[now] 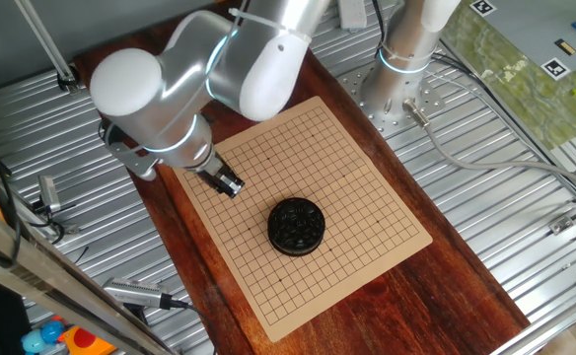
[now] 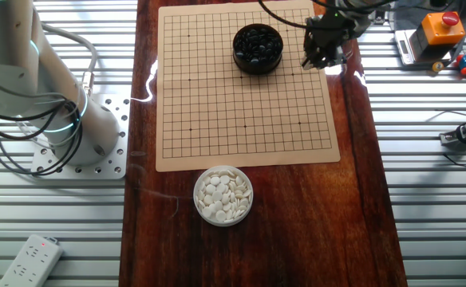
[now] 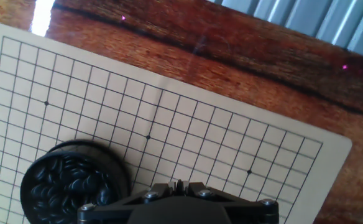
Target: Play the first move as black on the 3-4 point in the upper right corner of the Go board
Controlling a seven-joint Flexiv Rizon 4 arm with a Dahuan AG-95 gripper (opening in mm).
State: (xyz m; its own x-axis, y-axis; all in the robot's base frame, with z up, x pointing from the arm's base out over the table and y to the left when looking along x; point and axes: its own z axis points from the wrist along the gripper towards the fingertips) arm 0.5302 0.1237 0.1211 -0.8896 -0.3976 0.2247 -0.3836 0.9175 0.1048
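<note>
The Go board (image 1: pixel 347 168) lies on the wooden table with no stones on its grid. A round black bowl (image 1: pixel 296 226) full of glossy black stones sits on the board; it also shows in the other fixed view (image 2: pixel 257 48) and the hand view (image 3: pixel 69 186). My gripper (image 1: pixel 227 184) hovers over the board's edge beside the bowl, near the corner by the star point (image 3: pixel 250 171). In the hand view the fingers (image 3: pixel 181 185) are closed on a small dark rounded thing, a black stone (image 3: pixel 181 183). In the other fixed view my gripper (image 2: pixel 321 57) is just right of the bowl.
A bowl of white stones (image 2: pixel 223 195) stands on the wood off the board's near edge. The arm's base (image 2: pixel 81 135) is at the left. Metal slatted surfaces flank the wooden table (image 2: pixel 297 223). A power strip (image 2: pixel 29 259) lies at bottom left.
</note>
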